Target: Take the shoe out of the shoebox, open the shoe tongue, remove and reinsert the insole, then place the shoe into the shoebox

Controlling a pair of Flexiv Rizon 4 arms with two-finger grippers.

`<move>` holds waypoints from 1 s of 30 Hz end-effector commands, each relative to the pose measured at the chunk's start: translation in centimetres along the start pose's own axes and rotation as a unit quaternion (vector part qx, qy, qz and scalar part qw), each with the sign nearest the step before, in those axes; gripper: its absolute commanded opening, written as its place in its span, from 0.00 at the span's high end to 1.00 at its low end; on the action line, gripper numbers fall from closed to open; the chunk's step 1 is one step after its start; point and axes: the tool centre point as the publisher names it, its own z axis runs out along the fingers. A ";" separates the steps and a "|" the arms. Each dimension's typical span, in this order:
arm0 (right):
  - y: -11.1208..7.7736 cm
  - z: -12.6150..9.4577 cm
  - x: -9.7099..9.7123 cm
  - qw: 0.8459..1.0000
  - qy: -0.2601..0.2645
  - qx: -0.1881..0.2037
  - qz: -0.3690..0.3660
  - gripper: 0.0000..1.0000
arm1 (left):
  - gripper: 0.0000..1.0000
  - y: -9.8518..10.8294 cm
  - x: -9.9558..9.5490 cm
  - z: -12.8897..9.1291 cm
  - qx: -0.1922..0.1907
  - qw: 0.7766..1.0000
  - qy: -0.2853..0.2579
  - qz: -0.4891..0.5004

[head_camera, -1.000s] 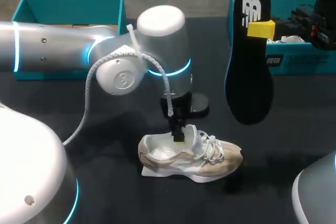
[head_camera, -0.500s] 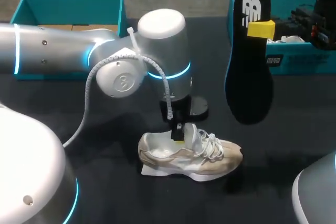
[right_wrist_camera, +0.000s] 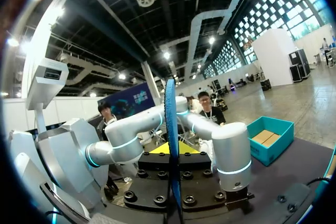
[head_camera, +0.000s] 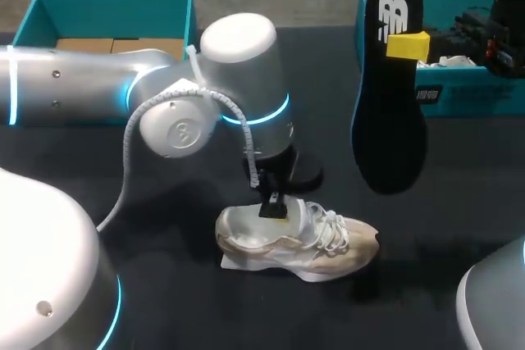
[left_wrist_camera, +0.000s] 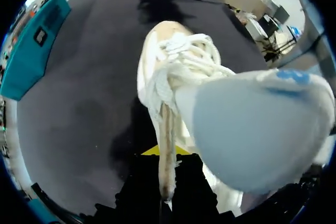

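"In the middle of the dark desk (head_camera: 459,202), what is there?"

"The pale shoe (head_camera: 299,243). It stands on its sole, with the toe toward the right arm's side. The left claw (head_camera: 277,212) comes from above to its opening. It is closed on the side edge of the opening, beside the shoe tongue (left_wrist_camera: 252,129), which is lifted up away from the laces (left_wrist_camera: 189,56)."

"And the right claw (head_camera: 408,45)?"

"It is high in the air, well apart from the shoe. It is clamped on the dark insole (head_camera: 390,120), which hangs upright with its wide end down."

"The shoebox (head_camera: 107,6)?"

"Teal and open, at the far edge behind the left arm. A second teal box (head_camera: 467,94) is behind the insole. The shoe is in neither."
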 end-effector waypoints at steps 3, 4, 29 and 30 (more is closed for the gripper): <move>0.0 0.2 -0.1 1.000 0.000 0.001 0.001 1.00 | 1.00 1.4 1.2 -2.0 0.009 0.999 -0.018 0.035; 0.0 0.2 -0.1 1.000 0.000 0.001 0.001 1.00 | 1.00 1.4 1.3 -2.2 0.008 0.999 -0.019 0.043; 0.0 0.2 -0.1 1.000 0.000 0.001 0.001 1.00 | 1.00 3.0 1.1 -7.2 -0.014 0.941 -0.019 0.338; 0.0 0.2 -0.1 1.000 0.000 0.001 0.001 1.00 | 1.00 3.0 1.0 -7.3 -0.018 0.937 -0.018 0.348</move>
